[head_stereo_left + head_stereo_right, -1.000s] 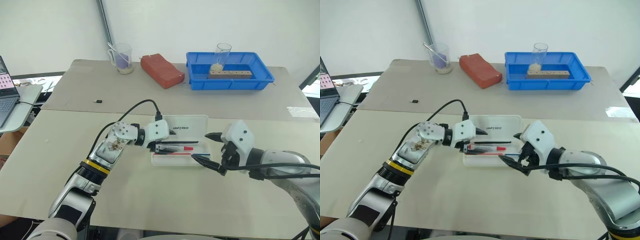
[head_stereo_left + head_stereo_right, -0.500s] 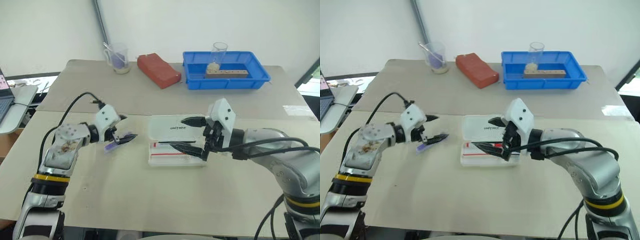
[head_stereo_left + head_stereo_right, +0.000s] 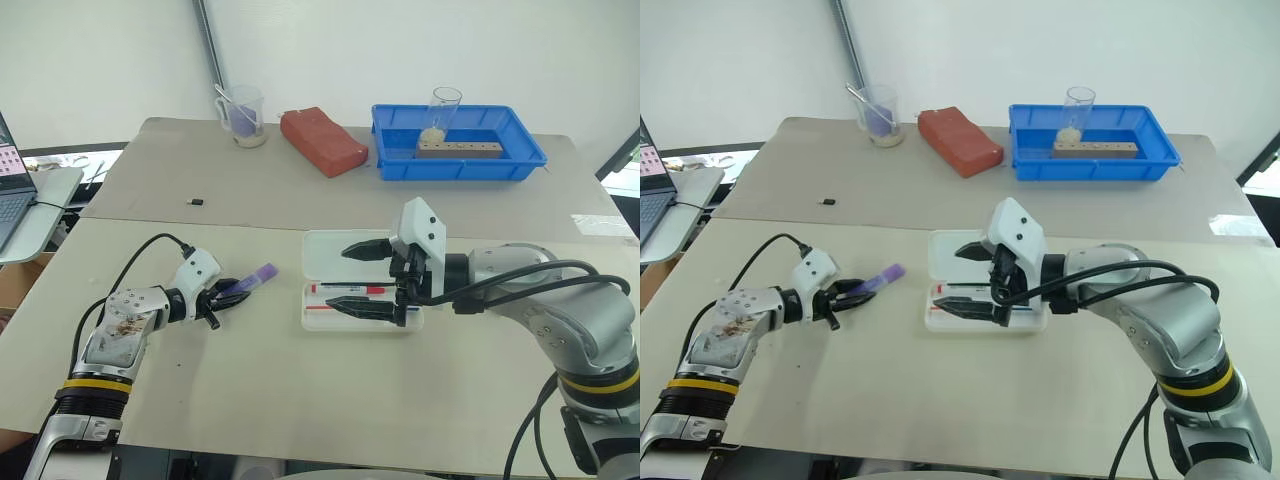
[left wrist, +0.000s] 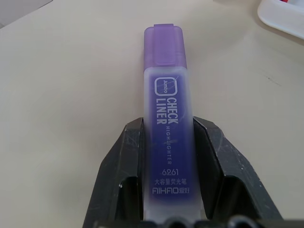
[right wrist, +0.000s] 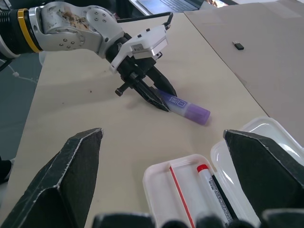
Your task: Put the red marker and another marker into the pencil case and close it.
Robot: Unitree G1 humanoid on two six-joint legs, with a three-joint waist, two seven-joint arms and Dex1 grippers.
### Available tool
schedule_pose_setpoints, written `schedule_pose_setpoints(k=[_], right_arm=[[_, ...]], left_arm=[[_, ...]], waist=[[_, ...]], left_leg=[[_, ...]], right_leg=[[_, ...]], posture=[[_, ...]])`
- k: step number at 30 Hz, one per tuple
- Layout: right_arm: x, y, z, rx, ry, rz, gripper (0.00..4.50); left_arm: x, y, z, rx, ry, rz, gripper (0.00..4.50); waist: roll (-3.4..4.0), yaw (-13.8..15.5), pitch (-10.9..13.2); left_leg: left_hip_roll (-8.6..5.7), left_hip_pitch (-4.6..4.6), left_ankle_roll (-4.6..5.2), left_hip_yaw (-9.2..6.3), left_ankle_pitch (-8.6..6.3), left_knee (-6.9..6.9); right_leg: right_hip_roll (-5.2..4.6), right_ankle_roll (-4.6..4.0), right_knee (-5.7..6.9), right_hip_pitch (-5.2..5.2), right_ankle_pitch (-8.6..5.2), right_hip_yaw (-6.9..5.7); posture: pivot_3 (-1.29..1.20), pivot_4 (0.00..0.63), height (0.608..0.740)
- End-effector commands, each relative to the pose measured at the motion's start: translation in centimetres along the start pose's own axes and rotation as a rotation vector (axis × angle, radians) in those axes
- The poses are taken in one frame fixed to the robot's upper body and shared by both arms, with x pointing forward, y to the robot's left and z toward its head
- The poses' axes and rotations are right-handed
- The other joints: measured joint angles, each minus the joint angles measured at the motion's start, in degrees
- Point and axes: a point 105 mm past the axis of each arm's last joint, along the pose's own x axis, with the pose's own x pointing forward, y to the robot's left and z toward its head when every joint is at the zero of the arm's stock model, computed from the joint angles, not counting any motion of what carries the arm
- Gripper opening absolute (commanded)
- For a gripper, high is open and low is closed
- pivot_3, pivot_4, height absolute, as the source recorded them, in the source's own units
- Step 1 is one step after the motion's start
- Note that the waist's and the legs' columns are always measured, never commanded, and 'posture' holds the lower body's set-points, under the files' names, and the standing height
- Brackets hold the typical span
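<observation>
Two beige tables butted together: near table (image 3: 300,400), far table (image 3: 250,185) behind the seam. Near table: open pencil case (image 3: 360,285) at centre frame. Far table, top of frame: clear cup (image 3: 243,118) upper left, red-brown brick-like block (image 3: 323,141) just right of it, blue bin (image 3: 460,142) upper right. Small black item (image 3: 198,202) lies alone left of centre, near the seam.

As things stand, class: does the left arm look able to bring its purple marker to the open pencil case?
Probably yes. The left gripper is shut on the purple marker, and bare table lies between it and the pencil case. But the right gripper hangs open over the tray and may crowd it.
</observation>
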Motion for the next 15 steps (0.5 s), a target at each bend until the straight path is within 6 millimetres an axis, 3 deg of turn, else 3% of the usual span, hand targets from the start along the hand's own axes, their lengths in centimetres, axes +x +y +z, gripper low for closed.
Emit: schedule_pose_setpoints(k=[1, 3, 6, 11, 15], right_arm=[[-0.8, -0.2, 0.6, -0.022, -0.024, -0.037, 4.50], [-1.2, -0.3, 0.0, -0.013, -0.008, -0.052, 4.50], [-1.8, -0.3, -0.7, -0.006, 0.017, -0.071, 4.50], [-3.6, -0.5, -3.0, 0.002, 0.116, -0.144, 4.50], [-4.6, -0.5, -4.0, 0.029, 0.143, -0.191, 4.50]], left_arm=[[-1.2, 0.7, 4.0, 0.032, -0.107, 0.014, 0.94], [-1.5, -0.9, 7.4, 0.124, -0.172, -0.081, 0.94], [-1.8, -3.8, 9.9, 0.220, -0.197, -0.222, 0.94], [0.0, -8.9, 10.3, 0.426, -0.174, -0.419, 0.94], [1.7, -10.4, 10.5, 0.464, -0.182, -0.465, 0.94]], waist=[[-0.03, 0.01, 0.00], [-0.08, 0.23, 0.01], [-0.12, 0.44, 0.01], [0.06, 0.13, -0.09], [-0.02, -0.17, -0.04]], left_leg=[[0.01, -0.03, 0.00, 0.00, 0.00, 0.00], [0.00, -0.20, 0.00, 0.00, 0.00, 0.02], [-0.02, -0.26, 0.00, -0.01, 0.01, 0.05], [-0.06, -0.12, 0.00, 0.06, 0.00, 0.02], [-0.03, -0.16, 0.01, -0.08, 0.01, 0.04]], right_leg=[[0.00, 0.00, 0.00, -0.01, 0.00, 0.00], [0.01, 0.00, 0.00, -0.09, 0.00, -0.03], [-0.01, 0.01, -0.04, -0.08, 0.00, -0.06], [-0.02, 0.02, -0.15, 0.06, -0.01, 0.03], [0.13, 0.02, -0.11, -0.01, -0.01, 0.08]], posture=[[0.00, 0.150, 0.740], [0.00, 0.150, 0.740], [0.00, 0.150, 0.740], [0.00, 0.150, 0.740], [0.00, 0.150, 0.740]])
